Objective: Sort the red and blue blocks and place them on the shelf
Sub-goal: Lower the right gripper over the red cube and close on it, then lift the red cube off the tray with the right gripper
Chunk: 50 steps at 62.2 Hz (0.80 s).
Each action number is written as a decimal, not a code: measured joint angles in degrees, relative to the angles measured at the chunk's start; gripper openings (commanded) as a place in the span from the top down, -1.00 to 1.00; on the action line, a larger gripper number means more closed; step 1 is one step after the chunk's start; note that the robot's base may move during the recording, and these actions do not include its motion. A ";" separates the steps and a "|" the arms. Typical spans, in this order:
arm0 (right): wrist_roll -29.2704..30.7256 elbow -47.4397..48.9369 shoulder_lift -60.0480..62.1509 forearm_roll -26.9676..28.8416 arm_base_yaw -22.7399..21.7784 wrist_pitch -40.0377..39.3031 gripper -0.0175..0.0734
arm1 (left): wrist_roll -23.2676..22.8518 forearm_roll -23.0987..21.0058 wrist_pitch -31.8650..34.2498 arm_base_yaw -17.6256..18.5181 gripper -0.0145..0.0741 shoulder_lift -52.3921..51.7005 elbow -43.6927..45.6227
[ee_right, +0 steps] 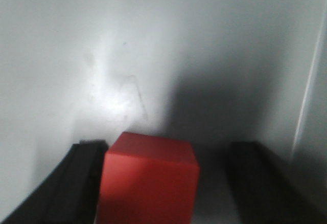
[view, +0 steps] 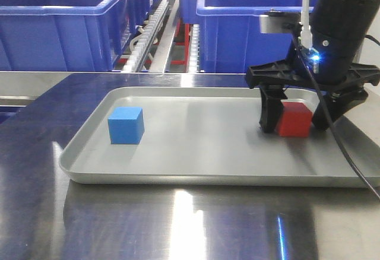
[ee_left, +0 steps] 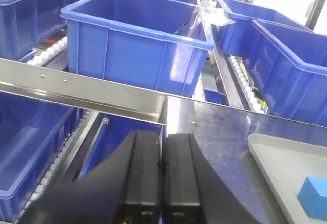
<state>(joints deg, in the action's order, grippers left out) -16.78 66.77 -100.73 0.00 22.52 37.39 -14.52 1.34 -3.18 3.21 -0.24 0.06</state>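
Red block sits at the tray's right end between the right gripper's spread jaws — grasp step, not clamped yet; next: close, lift to shelf; left gripper clenched, empty; blue block at tray's left.

tray bare between blue and red blocks, tubs behind

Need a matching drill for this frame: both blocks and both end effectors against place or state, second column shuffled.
1 red block
2 blue block
3 left end effector
4 right end effector

A shut, off the tray
B open, around a block
C tray's left side, free
D tray's right side, between jaws

Pairs: 1-D, 2-C, 3-A, 4-B
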 measured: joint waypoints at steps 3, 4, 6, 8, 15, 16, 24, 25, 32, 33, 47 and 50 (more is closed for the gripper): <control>0.00 0.40 -0.04 0.00 0.00 0.12 0.20 | 0.00 0.00 0.00 0.00 0.37 0.00 0.00; 0.00 0.53 -0.04 0.00 0.00 0.13 0.33 | 0.00 0.00 0.00 0.00 0.37 0.00 0.00; 0.00 0.84 -0.13 0.00 0.00 0.42 0.49 | 0.00 0.00 0.00 0.00 0.37 0.00 0.00; 0.00 1.16 -0.13 0.00 0.00 0.89 0.52 | 0.00 0.00 0.00 0.00 0.37 0.00 0.00; 0.00 2.80 1.10 0.00 0.00 1.72 0.47 | 0.00 0.00 0.00 0.00 0.37 0.00 0.00; 0.00 2.91 1.43 0.00 0.00 1.72 0.47 | 0.00 0.00 0.00 0.00 0.37 0.00 0.00; 0.00 3.70 6.15 0.00 0.00 1.57 0.47 | 0.00 0.00 0.00 0.00 0.37 0.00 0.00; 0.00 3.70 6.82 0.00 0.00 1.41 0.47 | 0.00 0.00 0.00 0.00 0.37 0.00 0.00; 0.00 3.70 12.41 -0.86 0.00 0.66 0.49 | 0.00 0.00 0.00 0.00 0.37 0.00 0.00; 0.00 3.70 13.24 -1.09 0.00 0.47 0.49 | 0.00 0.00 0.00 0.00 0.37 0.00 0.00; 0.00 -1.97 29.03 -4.60 -3.48 -5.93 0.49 | 0.00 0.00 0.00 0.00 0.37 0.00 0.00; 0.00 -4.80 33.19 -4.72 -4.84 -7.77 0.49 | 0.00 0.00 0.00 0.00 0.37 0.00 0.00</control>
<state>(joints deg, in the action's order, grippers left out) -16.78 61.97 -67.54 -4.72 17.68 29.62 -14.52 1.34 -3.18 3.21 -0.24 0.06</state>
